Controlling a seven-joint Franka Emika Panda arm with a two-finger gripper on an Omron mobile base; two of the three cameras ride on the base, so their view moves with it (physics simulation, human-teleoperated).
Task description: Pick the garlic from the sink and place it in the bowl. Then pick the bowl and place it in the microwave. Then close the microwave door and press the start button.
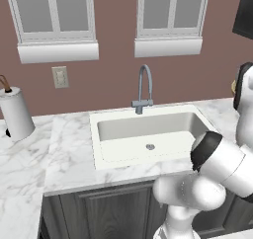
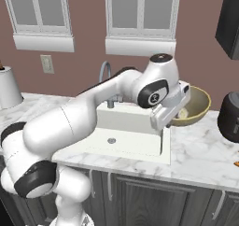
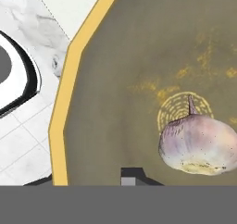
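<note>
Garlic (image 3: 198,145) is sitting in the bowl (image 2: 198,109) already; can't tell how the jaws are standing; microwave steps are waiting.

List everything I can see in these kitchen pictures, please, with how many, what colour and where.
garlic: one, pale pinkish-white, inside the bowl
bowl: one, tan-yellow, above the counter right of the sink
sink: one, cream-white, set in the counter
faucet: one, grey, behind the sink
counter: one, white marble
paper towel roll: one, white, far left
windows: two, white-framed, brown wall
wall outlet: one, pale
arm: one, white, reaching over the sink
gripper: one, at the bowl
</note>
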